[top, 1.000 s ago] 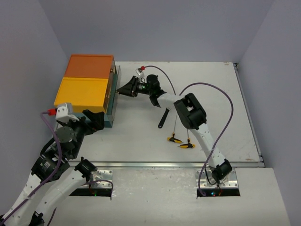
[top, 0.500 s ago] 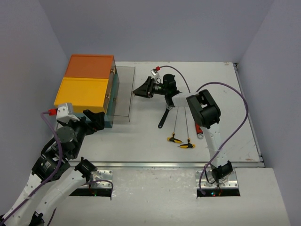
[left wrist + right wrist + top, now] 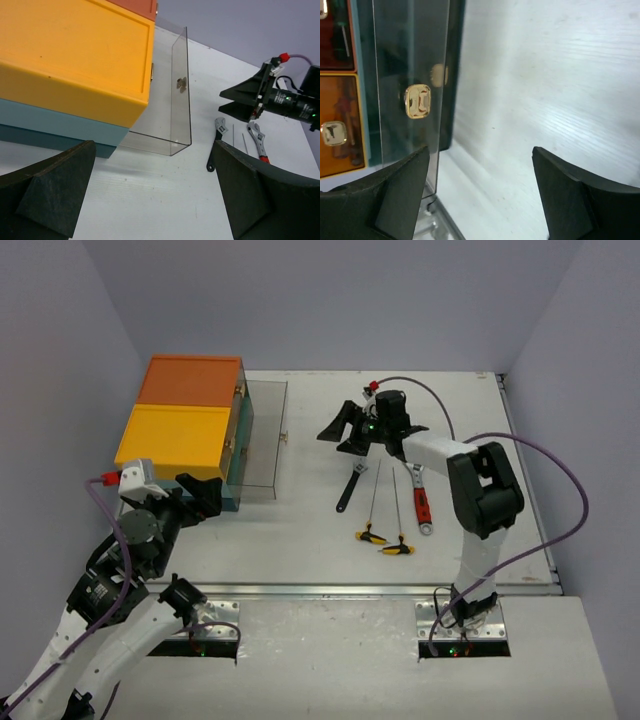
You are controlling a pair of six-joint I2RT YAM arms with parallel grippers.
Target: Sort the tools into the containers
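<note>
The containers (image 3: 186, 428) are a teal unit with an orange and a yellow top at the table's left. One clear drawer (image 3: 263, 436) stands pulled out to the right, its brass latch (image 3: 418, 101) on the front. My right gripper (image 3: 332, 432) is open a short way right of the drawer, touching nothing; in its own view the gripper (image 3: 480, 195) faces the drawer front (image 3: 405, 60). Near it lie a black wrench (image 3: 349, 490), a red-handled wrench (image 3: 421, 506) and two yellow-handled hex keys (image 3: 372, 534). My left gripper (image 3: 155, 195) is open and empty by the unit's near corner.
The left wrist view shows the yellow top (image 3: 75, 55), the drawer (image 3: 177, 100), the right gripper (image 3: 242, 99) and both wrenches (image 3: 216, 145). A raised rim (image 3: 528, 490) runs along the table's right side. The right arm's purple cable (image 3: 560, 480) loops above the table's right part.
The right gripper drew the clear drawer out to the right, then let go of its latch, opened and backed away to the right. The left arm has not moved.
</note>
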